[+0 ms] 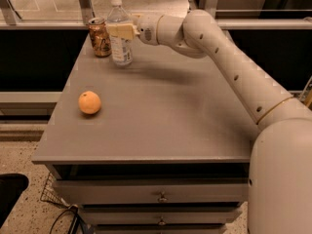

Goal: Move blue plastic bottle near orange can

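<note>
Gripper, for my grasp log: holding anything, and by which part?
The gripper, over the far-left of the table, holds the blue plastic bottle by its upper body.

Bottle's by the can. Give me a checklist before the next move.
1. Grip: hand closed across the middle of the blue plastic bottle, at the table's far edge. Ok.
2. Bottle upright: ok.
3. Bottle near orange can: ok, right beside it.
4. Gap between bottle and can: cannot tell whether they touch.
5. Bottle base resting on table: cannot tell; it looks level with the surface.
6. Orange fruit out of the way: ok, it sits apart, nearer the front edge.
</note>
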### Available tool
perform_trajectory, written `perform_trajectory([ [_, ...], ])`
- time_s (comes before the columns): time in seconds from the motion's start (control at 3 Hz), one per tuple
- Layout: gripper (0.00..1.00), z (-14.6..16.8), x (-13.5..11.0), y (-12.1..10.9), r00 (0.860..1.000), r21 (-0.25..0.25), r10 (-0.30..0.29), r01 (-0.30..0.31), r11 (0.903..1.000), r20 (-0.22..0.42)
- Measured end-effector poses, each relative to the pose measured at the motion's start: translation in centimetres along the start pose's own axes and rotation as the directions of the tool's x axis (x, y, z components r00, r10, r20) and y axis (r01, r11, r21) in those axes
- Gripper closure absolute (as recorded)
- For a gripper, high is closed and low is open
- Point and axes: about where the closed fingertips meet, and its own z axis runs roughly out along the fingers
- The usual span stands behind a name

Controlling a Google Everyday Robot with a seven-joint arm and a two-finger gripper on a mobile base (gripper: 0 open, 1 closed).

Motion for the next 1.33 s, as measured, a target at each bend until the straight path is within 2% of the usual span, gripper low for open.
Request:
perform_trajectory([
  [0.33, 1.00, 0.1, 0.9, -0.5, 0.998, -0.002, -0.013, 0.013, 0.9999, 0.065],
  [0.67, 0.83, 0.7, 0.7, 0.1, 0.997, -0.014, -0.029, 0.030, 0.9995, 0.074],
  [1.33, 0.35, 1.2, 0.7, 0.6, 0.997, -0.023, -0.027, 0.029, 0.9993, 0.074],
])
